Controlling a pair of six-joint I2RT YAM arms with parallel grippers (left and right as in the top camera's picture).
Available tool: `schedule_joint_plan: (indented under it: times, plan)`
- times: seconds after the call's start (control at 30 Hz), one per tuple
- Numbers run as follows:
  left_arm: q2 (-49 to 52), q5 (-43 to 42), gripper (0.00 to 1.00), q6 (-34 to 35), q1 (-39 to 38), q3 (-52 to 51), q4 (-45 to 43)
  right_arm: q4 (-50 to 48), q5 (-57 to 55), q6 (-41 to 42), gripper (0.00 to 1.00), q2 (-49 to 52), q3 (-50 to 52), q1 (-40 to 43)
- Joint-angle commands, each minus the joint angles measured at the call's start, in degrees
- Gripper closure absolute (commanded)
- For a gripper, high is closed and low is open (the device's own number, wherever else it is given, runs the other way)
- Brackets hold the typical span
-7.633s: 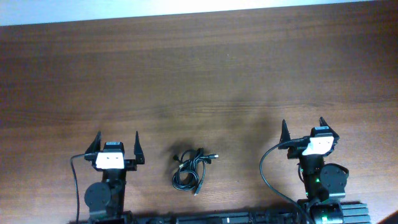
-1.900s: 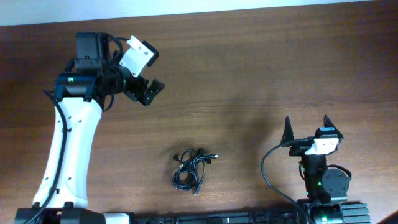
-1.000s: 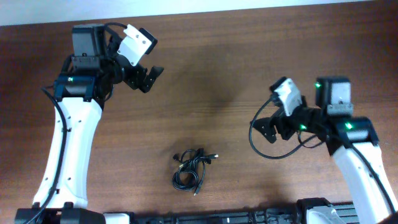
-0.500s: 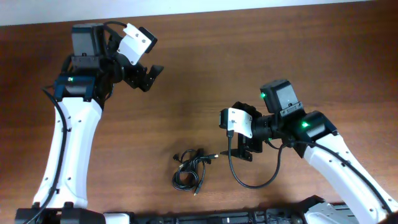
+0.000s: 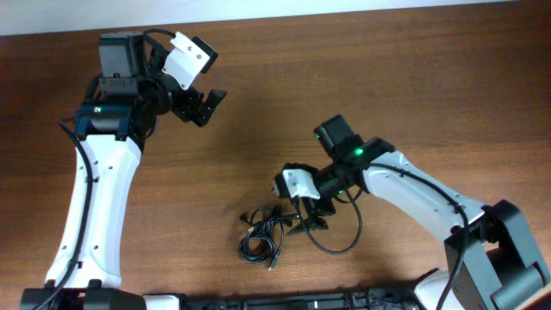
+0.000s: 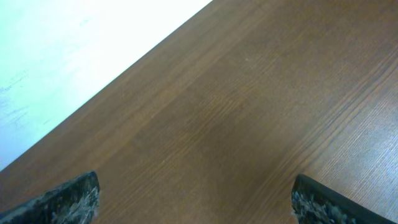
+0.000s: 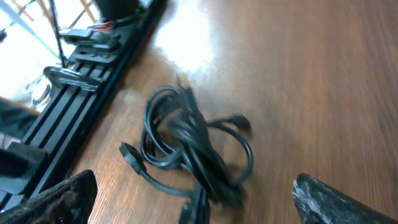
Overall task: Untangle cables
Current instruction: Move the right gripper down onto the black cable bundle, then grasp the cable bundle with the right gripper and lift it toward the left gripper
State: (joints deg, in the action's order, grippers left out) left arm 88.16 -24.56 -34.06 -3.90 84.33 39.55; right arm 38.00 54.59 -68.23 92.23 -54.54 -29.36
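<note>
The cables (image 5: 263, 234) are thin black cords in a tangled bundle with small plug ends, lying on the wooden table near its front edge. In the right wrist view the cables (image 7: 186, 146) lie between and ahead of my spread fingers. My right gripper (image 5: 308, 217) is open, just right of the bundle, not touching it; the right wrist view (image 7: 193, 198) shows nothing held between its fingertips. My left gripper (image 5: 205, 108) is open and empty, held high at the far left, well away from the cables; the left wrist view (image 6: 196, 198) shows bare table and the pale surface beyond it.
The wooden table (image 5: 362, 77) spreads all round. A black rail (image 7: 93, 81) of the arm mounts runs along the front edge, close in front of the bundle. The right arm's thick black wire (image 5: 336, 245) loops beside the cables. A pale surface (image 6: 74, 56) lies beyond the far table edge.
My right arm has swung left and down towards the cables, its gripper now beside the bundle. The left arm has stayed raised at the far left. The cables have not moved.
</note>
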Motion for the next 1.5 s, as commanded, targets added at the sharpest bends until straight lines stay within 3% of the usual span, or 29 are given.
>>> schedule_joint_plan:
  times: [0.0,0.27,0.43,0.47,0.63,0.93,1.2,1.47]
  plan:
    - [0.13,-0.24,0.01,-0.04,-0.13,1.09,-0.35,-1.49,-0.96,-3.56,0.10,0.85,-0.96,-3.80]
    - [0.13,-1.36,0.01,-0.04,-0.13,1.09,-0.37,-4.55,-0.90,-3.54,0.23,5.92,-0.96,-4.76]
    - [0.13,-1.36,0.01,-0.04,-0.13,1.09,-0.28,-6.12,0.92,-3.32,0.91,6.88,-0.96,-4.76]
    - [0.13,-1.36,0.01,-0.04,-0.13,1.09,-0.28,-6.12,0.90,-3.32,0.96,6.88,-0.96,-4.74]
    - [0.13,-1.36,0.01,-0.04,-0.13,1.09,-0.04,-6.99,-0.63,5.64,0.96,6.71,-2.12,-3.80]
    - [0.13,-5.62,0.01,-0.04,-0.37,1.09,0.17,-6.73,2.23,38.82,0.96,4.13,-14.58,11.72]
    - [0.13,-8.02,0.01,-0.07,-4.92,1.05,0.15,-7.19,6.71,38.66,0.96,3.30,-20.06,17.46]
    - [2.69,-8.04,0.01,-0.09,-5.75,1.05,0.15,-15.98,6.34,35.50,0.96,-2.58,-20.28,17.88]
